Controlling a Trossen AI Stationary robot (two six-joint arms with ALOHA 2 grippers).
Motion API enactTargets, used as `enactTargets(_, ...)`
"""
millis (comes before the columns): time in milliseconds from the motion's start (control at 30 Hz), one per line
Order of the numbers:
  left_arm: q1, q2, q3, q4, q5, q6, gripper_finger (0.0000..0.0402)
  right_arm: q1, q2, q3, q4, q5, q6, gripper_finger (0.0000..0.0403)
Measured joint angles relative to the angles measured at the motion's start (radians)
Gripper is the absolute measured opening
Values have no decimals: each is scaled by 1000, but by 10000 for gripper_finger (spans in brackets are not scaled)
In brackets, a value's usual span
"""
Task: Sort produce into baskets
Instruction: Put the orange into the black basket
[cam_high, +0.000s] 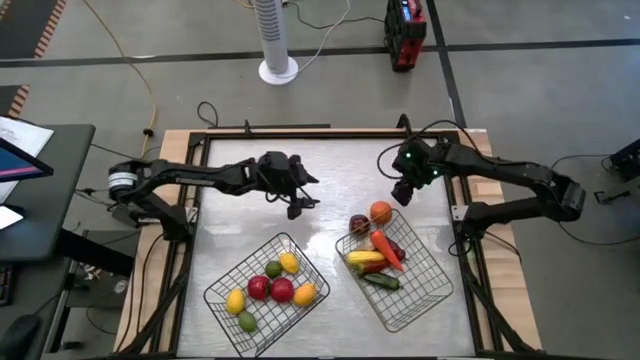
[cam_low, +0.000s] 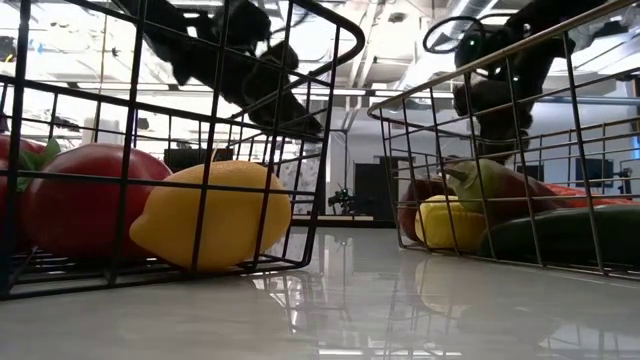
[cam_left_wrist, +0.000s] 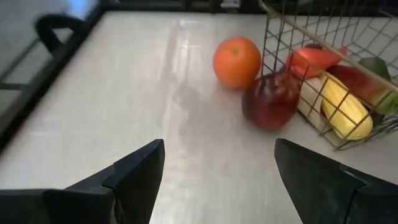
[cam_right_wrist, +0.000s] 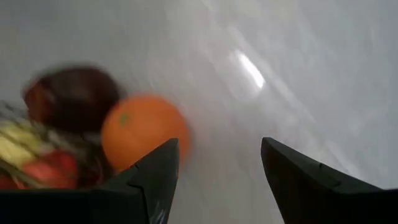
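Observation:
An orange (cam_high: 381, 211) and a dark red round fruit (cam_high: 359, 225) lie on the table just outside the far left corner of the right wire basket (cam_high: 425, 300), which holds a carrot, corn and a cucumber. The left basket (cam_high: 222, 285) holds yellow, red and green round pieces. My left gripper (cam_high: 303, 207) hovers open over the table's middle, left of the two loose fruits (cam_left_wrist: 236, 61) (cam_left_wrist: 271, 99), and faces them. My right gripper (cam_high: 402, 196) hangs open above the table just beyond the orange (cam_right_wrist: 143, 130), nothing between its fingers.
Bare tabletop (cam_high: 330, 170) lies on the far side of both baskets. The baskets stand slanted side by side in the near half. In the low view a lemon (cam_low: 215, 215) and a red fruit (cam_low: 85, 200) rest against the left basket's wire wall.

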Motion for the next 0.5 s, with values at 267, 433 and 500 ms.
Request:
enactTargets(267, 14, 187, 179, -89, 13, 58, 295, 18, 110, 20, -151, 5, -135, 254)
enactTargets(433, 9, 269, 287, -195, 18, 98, 295, 33, 178, 20, -199, 22, -212, 248)
enactTargets(500, 0, 295, 302, -213, 17, 125, 295, 45, 199, 20, -199, 30, -239, 241)
